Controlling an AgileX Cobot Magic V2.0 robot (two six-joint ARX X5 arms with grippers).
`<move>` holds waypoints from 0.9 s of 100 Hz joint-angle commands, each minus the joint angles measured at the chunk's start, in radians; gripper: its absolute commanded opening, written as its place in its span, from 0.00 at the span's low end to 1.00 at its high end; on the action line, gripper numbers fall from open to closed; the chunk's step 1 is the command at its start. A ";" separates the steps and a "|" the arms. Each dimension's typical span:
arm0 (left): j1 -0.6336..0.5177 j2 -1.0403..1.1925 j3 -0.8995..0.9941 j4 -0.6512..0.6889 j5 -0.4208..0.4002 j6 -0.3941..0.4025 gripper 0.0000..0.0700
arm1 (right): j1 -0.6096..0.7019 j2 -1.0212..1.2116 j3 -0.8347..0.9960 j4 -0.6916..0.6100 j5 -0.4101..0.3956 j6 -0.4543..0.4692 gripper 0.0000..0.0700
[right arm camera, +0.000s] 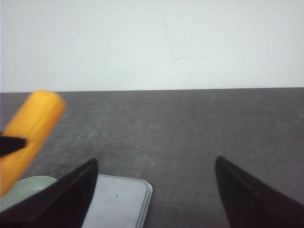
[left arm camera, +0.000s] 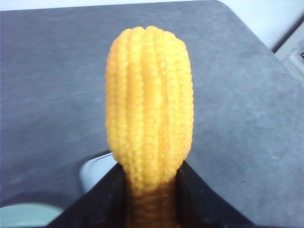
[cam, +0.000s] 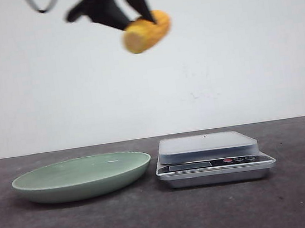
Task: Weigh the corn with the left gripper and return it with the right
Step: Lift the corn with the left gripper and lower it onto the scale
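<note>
Yellow-orange item: corn [cam: 147, 31], ribbed kernel rows, paler cut end.
Corn location: held high in the air, above the gap between plate and scale, well clear of the surface [cam: 298, 196].
Corn long axis: near horizontal in the front view, slightly tilted; cut end lower, facing the camera and left; rounded end up and to the right.
Corn in left wrist view: projects straight out from between the fingers, rounded tip farthest from the end effector.
Left end effector [cam: 135, 18]: pinching the corn around its middle, one finger on each side.
Right end effector [right arm camera: 154, 194]: fingers spread wide, gripping nothing, above the near edge of the scale.
Plate [cam: 82, 177]: pale green, shallow, on the surface left of the scale.
Scale [cam: 211, 157]: silver, flat platform, just beside the plate, not touching.
</note>
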 commanded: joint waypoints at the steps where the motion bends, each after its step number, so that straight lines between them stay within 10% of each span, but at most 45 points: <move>1: -0.024 0.084 0.048 -0.005 -0.002 -0.033 0.01 | 0.004 0.002 0.021 0.006 -0.001 -0.004 0.70; 90: -0.065 0.398 0.071 -0.023 -0.008 -0.181 0.18 | 0.004 -0.011 0.021 -0.028 0.000 -0.005 0.70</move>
